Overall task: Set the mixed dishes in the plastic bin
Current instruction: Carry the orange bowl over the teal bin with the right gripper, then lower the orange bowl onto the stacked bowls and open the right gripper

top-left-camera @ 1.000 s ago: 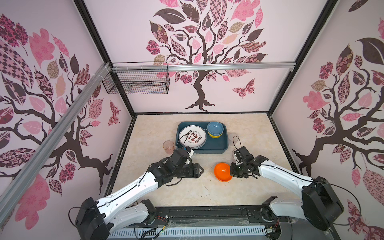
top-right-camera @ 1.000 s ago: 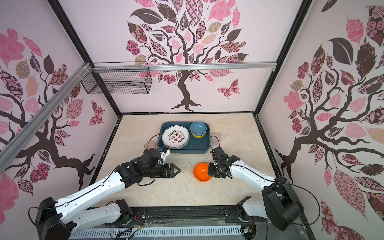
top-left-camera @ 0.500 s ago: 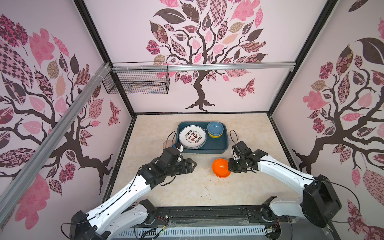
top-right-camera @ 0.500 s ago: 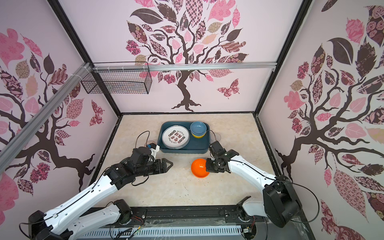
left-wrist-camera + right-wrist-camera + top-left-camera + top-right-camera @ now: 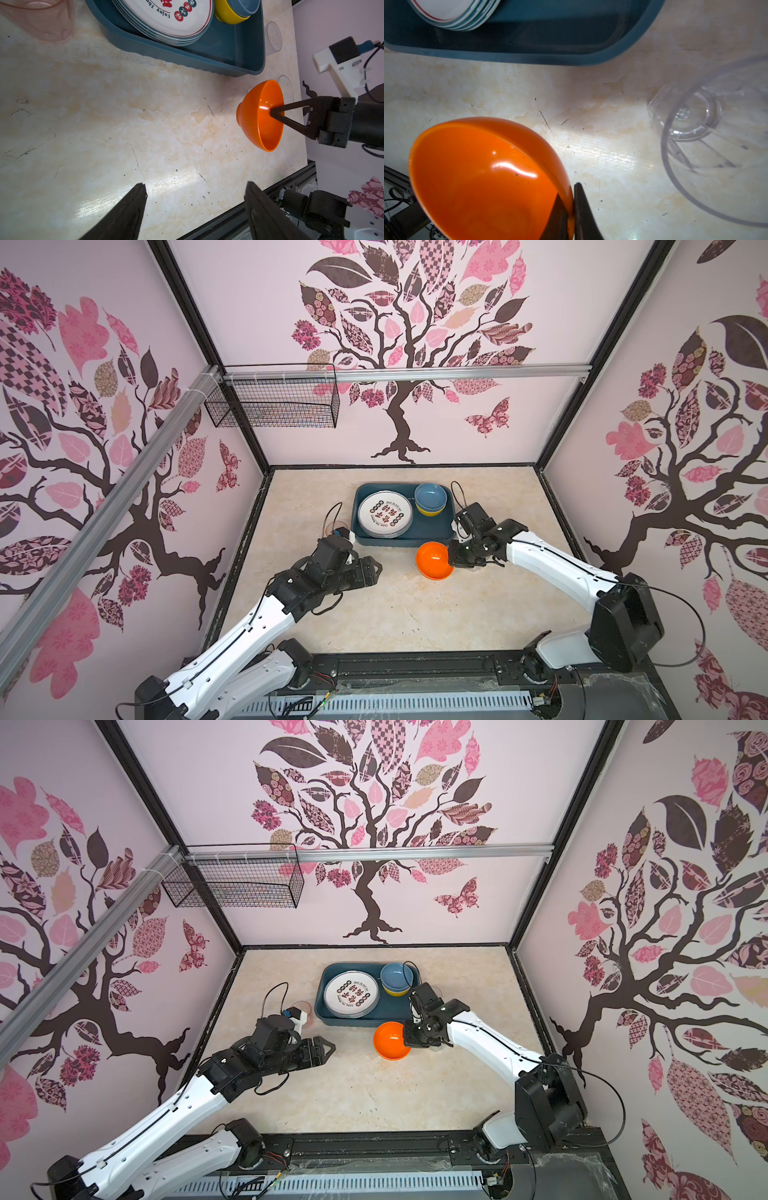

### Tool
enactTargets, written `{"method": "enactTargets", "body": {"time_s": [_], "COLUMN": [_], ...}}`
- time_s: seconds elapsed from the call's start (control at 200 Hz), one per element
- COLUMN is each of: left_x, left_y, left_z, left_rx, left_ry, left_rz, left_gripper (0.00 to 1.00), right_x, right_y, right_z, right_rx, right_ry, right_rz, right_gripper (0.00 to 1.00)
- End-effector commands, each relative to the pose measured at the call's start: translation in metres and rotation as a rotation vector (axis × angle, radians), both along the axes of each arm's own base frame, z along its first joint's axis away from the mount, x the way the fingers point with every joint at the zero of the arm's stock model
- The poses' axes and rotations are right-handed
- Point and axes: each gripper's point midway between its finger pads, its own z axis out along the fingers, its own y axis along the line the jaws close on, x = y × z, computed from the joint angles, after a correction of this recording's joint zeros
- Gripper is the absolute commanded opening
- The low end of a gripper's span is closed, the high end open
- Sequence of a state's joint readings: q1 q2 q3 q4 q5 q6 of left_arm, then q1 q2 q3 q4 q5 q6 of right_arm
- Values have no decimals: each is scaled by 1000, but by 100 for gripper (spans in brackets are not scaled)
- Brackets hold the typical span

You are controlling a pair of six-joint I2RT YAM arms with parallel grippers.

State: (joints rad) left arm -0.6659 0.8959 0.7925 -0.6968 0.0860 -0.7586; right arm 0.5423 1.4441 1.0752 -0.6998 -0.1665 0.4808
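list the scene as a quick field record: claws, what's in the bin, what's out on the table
right claw: shut on the rim of the orange bowl
orange bowl: tilted, outside the bin, near its front edge
left claw: open, empty, over the table
in bin: stack of plates; blue bowl nested in yellow bowl
on table, outside bin: pink cup; clear cups
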Motion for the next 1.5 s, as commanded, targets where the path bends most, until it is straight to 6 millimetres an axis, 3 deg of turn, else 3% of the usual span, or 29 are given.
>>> {"method": "enactTargets", "body": {"time_s": [0.0, 0.315, 0.645, 0.995, 1.496], "left_x": [4, 11, 18, 19, 16], "left_y": [3, 0, -3, -5, 0], "left_z": [17, 34, 43, 42, 38], "left_rx": [3, -3, -8, -7, 3], "left_ry": [-39, -67, -76, -64, -50], "left_rz": [3, 0, 2, 1, 15], "left_gripper": [78, 78, 78, 78, 78], "right_x": [15, 69, 131, 184, 236], "right_y": [4, 7, -8, -19, -27], "right_z": [14, 46, 54, 46, 19], "right_rx": [-26, -1, -10, -36, -49], "right_ry": [-29, -90, -115, -107, -70], "right_rz": [19, -27, -111, -176, -226], "right_gripper": [9, 10, 10, 11, 11]}}
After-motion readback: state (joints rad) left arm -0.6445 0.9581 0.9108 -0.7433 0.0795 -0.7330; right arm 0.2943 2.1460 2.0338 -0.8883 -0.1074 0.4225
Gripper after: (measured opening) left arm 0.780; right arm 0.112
